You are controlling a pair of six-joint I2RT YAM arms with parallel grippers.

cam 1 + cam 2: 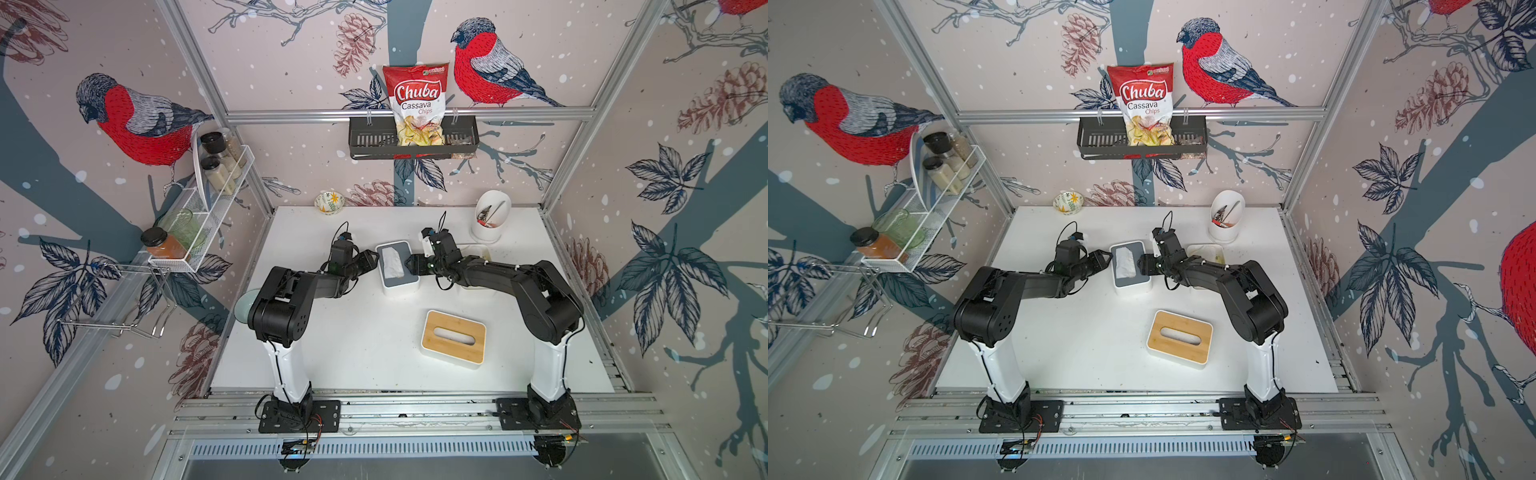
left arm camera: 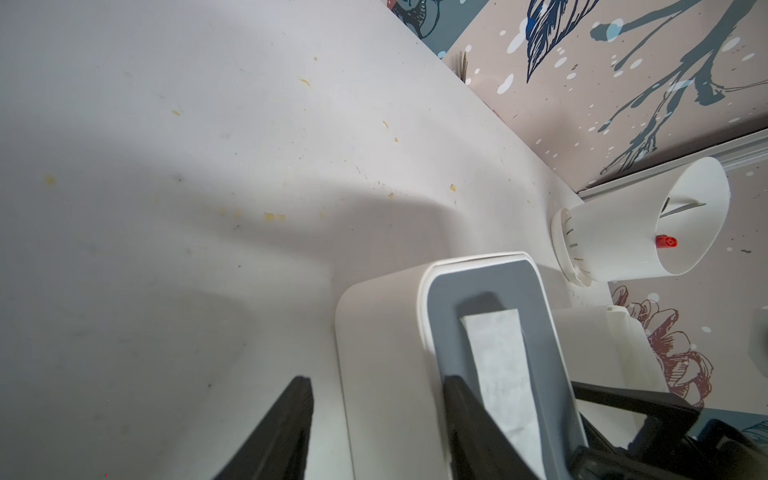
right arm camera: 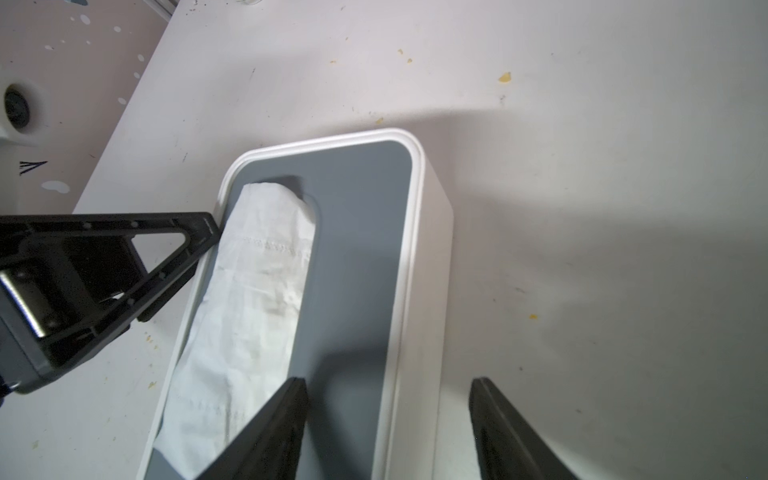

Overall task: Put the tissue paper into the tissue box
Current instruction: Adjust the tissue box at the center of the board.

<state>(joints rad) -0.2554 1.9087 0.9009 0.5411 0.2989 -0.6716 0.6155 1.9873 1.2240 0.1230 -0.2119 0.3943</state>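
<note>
The tissue box [image 1: 397,286] is a white open box with a grey inside, at the table's middle in both top views. White tissue paper [image 1: 392,262] lies inside it, toward the left wall [image 3: 257,291]. My left gripper [image 1: 374,259] is open, one finger inside the box and one outside its left wall [image 2: 376,384]. My right gripper [image 1: 409,264] is open too, astride the right wall [image 3: 388,382]. Neither holds anything. The box's bamboo-topped lid [image 1: 453,336] lies apart on the table, toward the front right.
A white utensil holder [image 1: 490,220] stands at the back right. A small flowered bowl [image 1: 329,202] sits at the back edge. A shallow white tray [image 1: 478,251] lies behind my right arm and a pale bowl [image 1: 243,307] under my left arm.
</note>
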